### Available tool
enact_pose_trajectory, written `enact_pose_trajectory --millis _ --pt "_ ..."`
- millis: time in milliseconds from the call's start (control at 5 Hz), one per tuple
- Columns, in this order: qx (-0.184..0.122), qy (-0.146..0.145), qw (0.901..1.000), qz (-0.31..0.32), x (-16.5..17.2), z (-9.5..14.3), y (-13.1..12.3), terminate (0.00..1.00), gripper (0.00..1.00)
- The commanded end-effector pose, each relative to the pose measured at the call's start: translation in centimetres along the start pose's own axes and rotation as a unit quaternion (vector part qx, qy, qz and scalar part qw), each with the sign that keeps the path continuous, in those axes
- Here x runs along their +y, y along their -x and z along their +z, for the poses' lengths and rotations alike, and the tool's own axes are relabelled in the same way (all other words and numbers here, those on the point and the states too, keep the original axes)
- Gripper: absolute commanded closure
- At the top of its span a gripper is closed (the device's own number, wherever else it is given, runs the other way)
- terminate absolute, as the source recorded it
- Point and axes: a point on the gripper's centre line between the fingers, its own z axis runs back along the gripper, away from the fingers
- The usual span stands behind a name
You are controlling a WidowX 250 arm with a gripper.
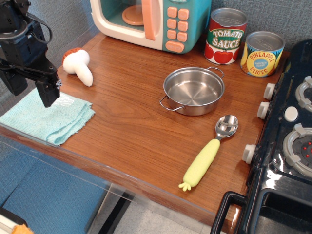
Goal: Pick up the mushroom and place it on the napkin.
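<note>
Napkin (48, 117) under claw (48, 95); mushroom (79, 66) lies just beyond.

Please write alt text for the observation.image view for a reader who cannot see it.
A toy mushroom lies on its side on a wooden table, just beyond a teal napkin over which the black gripper hangs. To the right are a steel pan, a yellow-handled spoon, two cans and a toy microwave.

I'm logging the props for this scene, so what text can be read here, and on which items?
"TOMATO SAUCE": on the red can.
"PINEAPPLE SLICES": on the yellow and blue can.
Toy microwave: its orange buttons show no readable marks.
Stove knobs: no markings legible.
</note>
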Motion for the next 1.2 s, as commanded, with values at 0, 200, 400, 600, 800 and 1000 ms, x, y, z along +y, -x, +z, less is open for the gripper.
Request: enact_pose_trajectory --millis 0,200,400,600,800,1000 --pt "0.0 0.0 1.0 0.0 0.0 0.0 0.0 0.0 0.0" --pt "-0.009 -0.003 0.9997 0.023 -0.4 0.1 -1.6 0.0 0.0" --pt "-0.021 0.008 0.9981 0.058 -0.5 0.3 -4.1 0.0 0.0" --pt "-0.03 -0.001 0.992 0.123 0.2 -0.4 -7.9 0.0 0.0" --pt "-0.017 -0.012 0.9825 0.185 1.6 -2.7 -10.7 0.0 0.0" --pt "0.007 -0.024 0.9721 0.233 2.8 -5.3 -11.9 0.0 0.0"
